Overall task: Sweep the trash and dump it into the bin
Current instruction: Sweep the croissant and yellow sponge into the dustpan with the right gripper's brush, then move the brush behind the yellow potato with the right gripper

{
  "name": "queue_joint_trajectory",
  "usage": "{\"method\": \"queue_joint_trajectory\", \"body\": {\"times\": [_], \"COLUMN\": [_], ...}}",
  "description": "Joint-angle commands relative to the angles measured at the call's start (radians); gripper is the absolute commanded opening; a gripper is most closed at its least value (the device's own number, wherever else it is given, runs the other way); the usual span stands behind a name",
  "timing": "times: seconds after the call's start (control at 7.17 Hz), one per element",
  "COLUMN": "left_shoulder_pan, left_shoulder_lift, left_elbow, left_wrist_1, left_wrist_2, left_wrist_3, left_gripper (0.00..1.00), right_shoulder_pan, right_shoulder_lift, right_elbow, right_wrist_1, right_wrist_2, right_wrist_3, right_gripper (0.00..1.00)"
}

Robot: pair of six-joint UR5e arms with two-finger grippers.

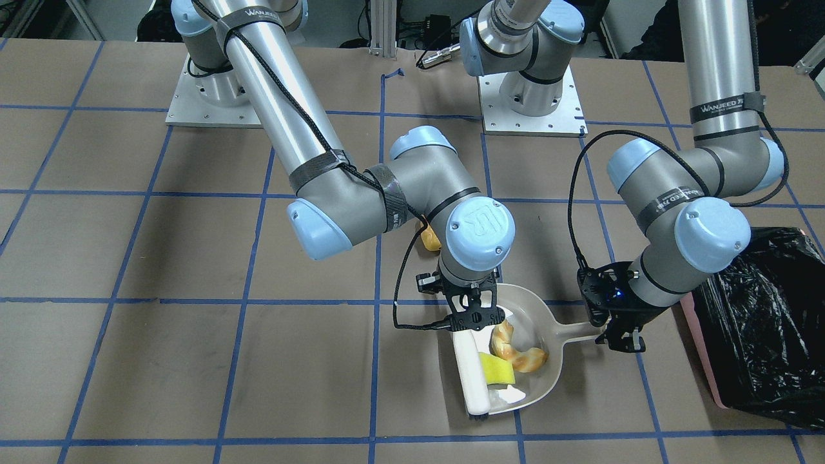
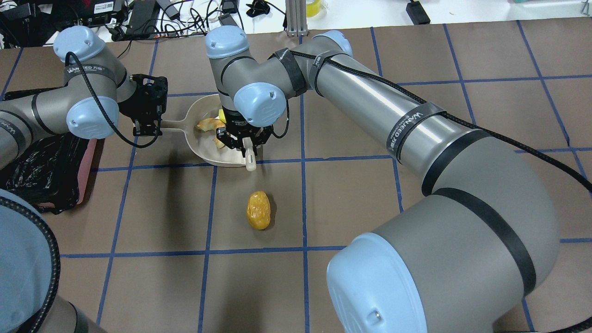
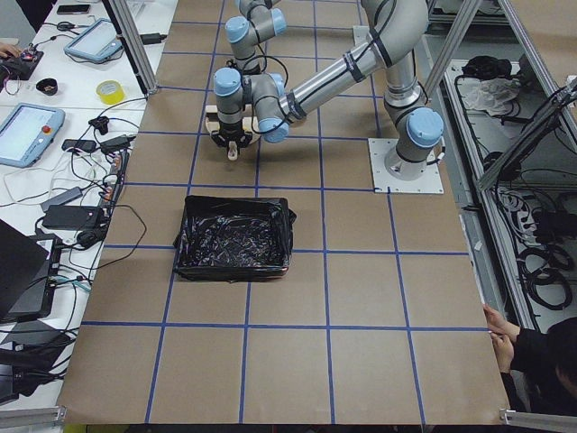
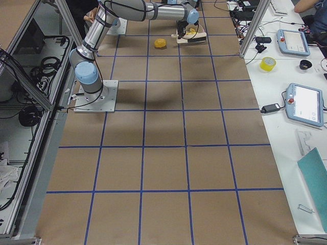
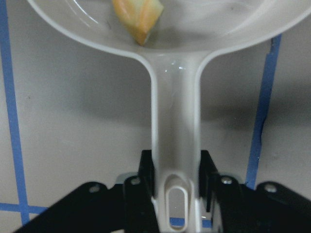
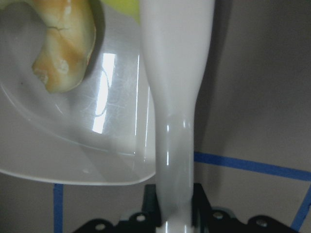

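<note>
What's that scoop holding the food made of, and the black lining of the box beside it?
The scoop looks like smooth beige moulded plastic: glossy highlights, handle formed in one piece. The black lining seems thin plastic film, crinkled and shiny, probably a bag. The box's pink side shows too little to judge.

"WANJEED" stands in white letters on a black strap point(image 1: 254, 14) round the right arm point(image 1: 277, 84) in the front view, and again on a second strap point(image 1: 725, 107) round the left arm point(image 1: 715, 51). A band point(image 1: 664, 201) near the left wrist carries the same word, upside down there. The blue cap point(image 1: 480, 227) on the right arm's wrist joint bears a raised "UR" logo. The overhead view shows "WANJEED" on a strap of each arm; the small print after it is too fine to read. The tablet screens point(image 4: 305, 103) in the side views are too small to read
</note>
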Motion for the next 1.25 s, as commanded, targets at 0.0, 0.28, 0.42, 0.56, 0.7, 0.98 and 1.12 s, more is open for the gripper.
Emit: {"method": "queue_joint_trajectory", "body": {"times": [0.0, 0.28, 0.42, 0.56, 0.7, 0.98, 1.12], "left_shoulder_pan": [0.009, 0.021, 0.041, 0.046, 0.046, 0.044, 0.043], "left_shoulder_lift": [0.010, 0.052, 0.097, 0.140, 0.195, 0.310, 0.360], "left_elbow": [-0.013, -0.055, -0.106, -0.166, -0.236, -0.380, -0.440], "left_wrist_1": [0.002, -0.002, -0.002, -0.002, 0.001, 0.005, 0.024], "left_wrist_2": [0.006, 0.052, 0.058, 0.084, 0.110, 0.123, 0.124], "left_wrist_3": [0.030, 0.056, 0.076, 0.107, 0.112, 0.093, 0.064], "left_gripper": [0.05, 0.05, 0.05, 0.05, 0.05, 0.05, 0.05], "right_shoulder_pan": [-0.088, -0.197, -0.225, -0.254, -0.274, -0.283, -0.277], "right_shoulder_lift": [-0.062, -0.151, -0.185, -0.217, -0.272, -0.413, -0.468], "right_elbow": [0.003, 0.013, 0.020, 0.055, 0.148, 0.366, 0.466], "right_wrist_1": [0.092, 0.196, 0.240, 0.261, 0.261, 0.230, 0.192], "right_wrist_2": [0.031, 0.015, 0.013, -0.016, -0.049, -0.044, -0.028], "right_wrist_3": [0.025, 0.006, -0.007, -0.042, -0.046, -0.015, 0.052], "right_gripper": [0.14, 0.13, 0.13, 0.13, 0.13, 0.12, 0.12]}}
